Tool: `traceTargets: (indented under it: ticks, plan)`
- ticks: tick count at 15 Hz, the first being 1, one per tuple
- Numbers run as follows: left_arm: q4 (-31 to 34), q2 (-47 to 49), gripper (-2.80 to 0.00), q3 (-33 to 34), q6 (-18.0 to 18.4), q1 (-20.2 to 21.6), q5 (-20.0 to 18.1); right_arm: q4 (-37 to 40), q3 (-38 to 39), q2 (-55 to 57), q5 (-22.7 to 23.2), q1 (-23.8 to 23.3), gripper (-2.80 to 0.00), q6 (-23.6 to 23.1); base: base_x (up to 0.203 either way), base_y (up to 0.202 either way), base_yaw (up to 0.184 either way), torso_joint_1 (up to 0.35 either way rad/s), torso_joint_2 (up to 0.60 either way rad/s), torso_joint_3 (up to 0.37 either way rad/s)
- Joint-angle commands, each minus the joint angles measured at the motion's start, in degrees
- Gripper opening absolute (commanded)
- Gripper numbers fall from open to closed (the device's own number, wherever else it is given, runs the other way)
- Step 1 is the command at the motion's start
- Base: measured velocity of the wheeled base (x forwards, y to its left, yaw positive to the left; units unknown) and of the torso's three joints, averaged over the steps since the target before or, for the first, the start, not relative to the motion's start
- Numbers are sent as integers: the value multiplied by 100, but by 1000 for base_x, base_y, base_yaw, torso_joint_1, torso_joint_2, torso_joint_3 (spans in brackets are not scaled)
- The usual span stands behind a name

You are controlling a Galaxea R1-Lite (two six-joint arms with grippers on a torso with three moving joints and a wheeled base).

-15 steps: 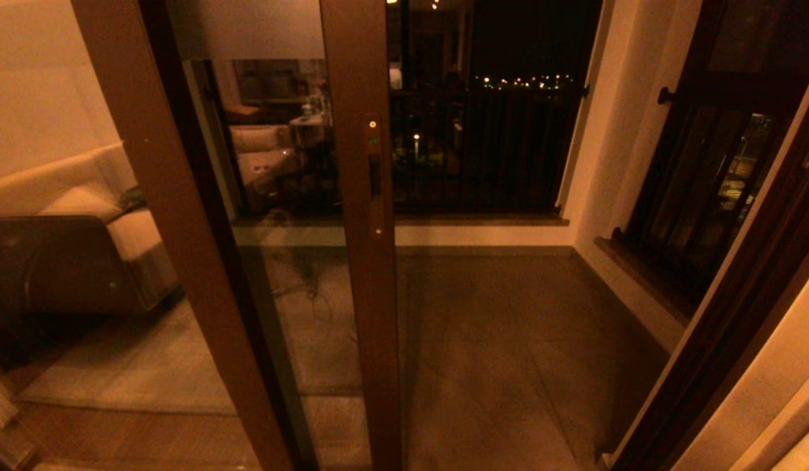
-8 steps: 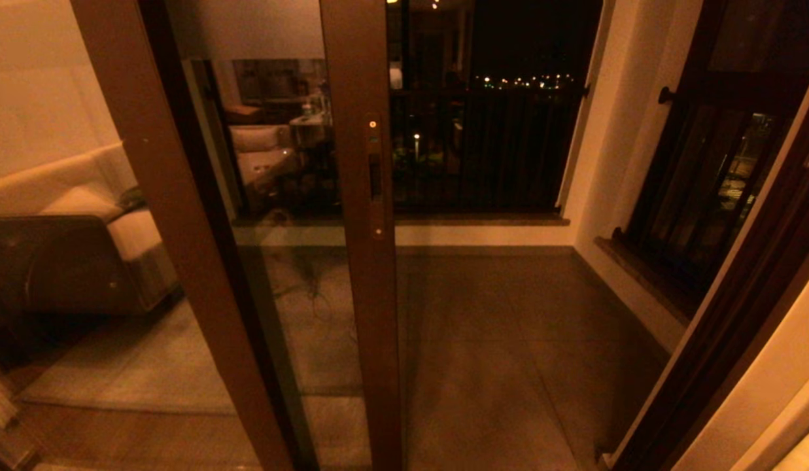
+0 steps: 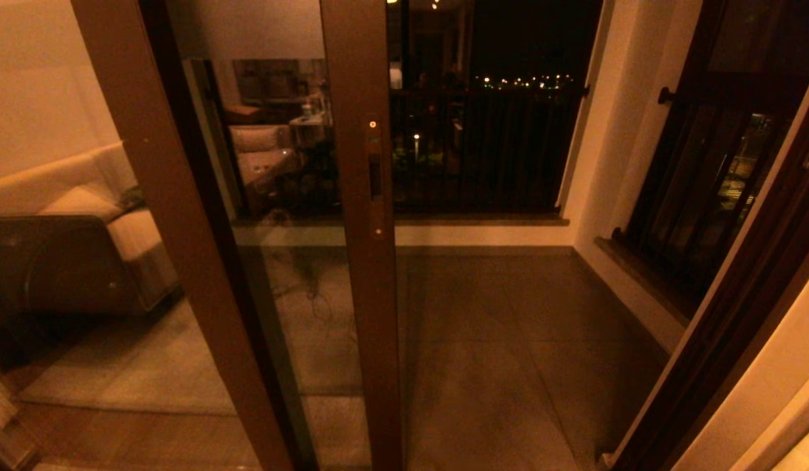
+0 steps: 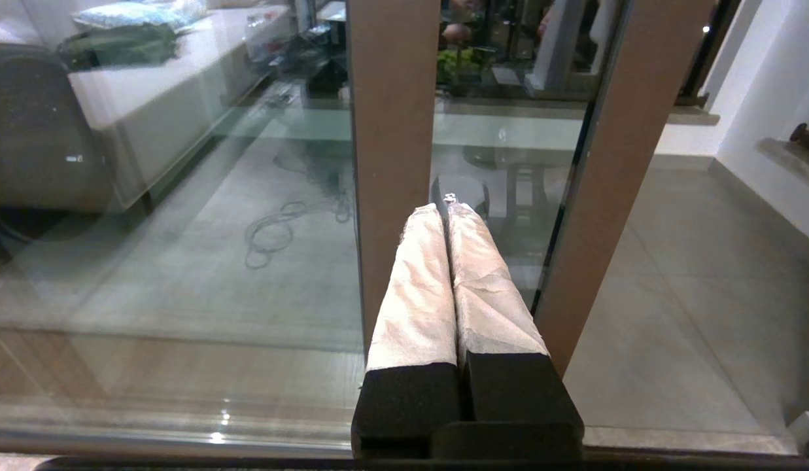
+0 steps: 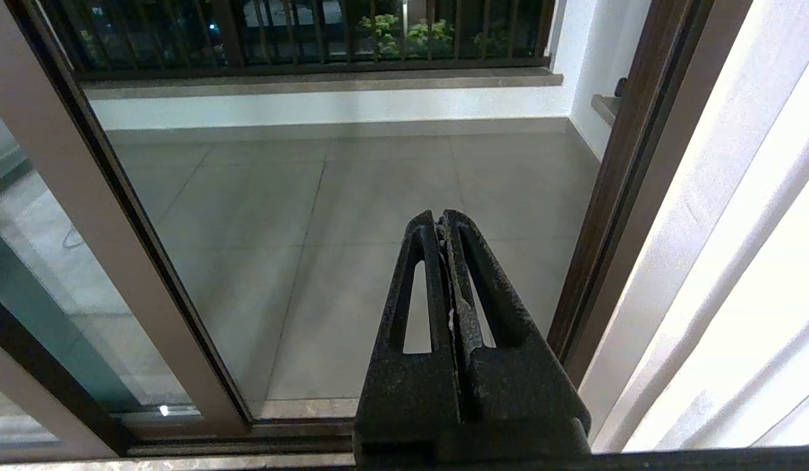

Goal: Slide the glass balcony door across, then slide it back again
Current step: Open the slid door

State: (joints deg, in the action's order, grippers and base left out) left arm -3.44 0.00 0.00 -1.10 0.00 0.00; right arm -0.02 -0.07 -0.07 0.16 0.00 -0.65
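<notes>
The glass balcony door [image 3: 293, 196] stands at the left half of the opening, its brown upright bearing the slim handle plate [image 3: 375, 176]. The doorway to its right is open onto the balcony floor [image 3: 509, 340]. Neither gripper shows in the head view. My left gripper [image 4: 447, 208], fingers wrapped in white, is shut and empty, low before the glass between two brown uprights, with the door's upright [image 4: 613, 183] beside it. My right gripper [image 5: 438, 219] is shut and empty, facing the open gap, apart from the door's upright [image 5: 84, 229].
A second brown upright [image 3: 169, 216] without a handle stands further left. The dark door jamb [image 3: 724, 314] bounds the opening on the right. A barred dark-framed window [image 3: 705, 183] and a balcony railing [image 3: 482, 150] lie beyond. A sofa [image 3: 70, 216] sits at left.
</notes>
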Motion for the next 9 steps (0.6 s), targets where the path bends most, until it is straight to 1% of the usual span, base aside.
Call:
traceTargets:
  ticks: [1,2,4,7,9]
  plan:
    - [-2,0,-280,123,-5,0,0,20,8,16,2,0,-280,-6,0,0,0,0,0,0]
    - [22,9,-280,118,42,8,5,20,7,16,2,0,-280,-6,0,0,0,0,0,0]
    - [14,2,-280,135,503,2,-29,20,7,16,2,0,-280,-6,0,0,0,0,0,0]
    - [138,230,-280,95,986,9,-209,20,7,16,2,0,-280,-6,0,0,0,0,0,0]
    - [159,229,-280,80,1062,9,-232,20,7,16,2,0,-280,-6,0,0,0,0,0,0]
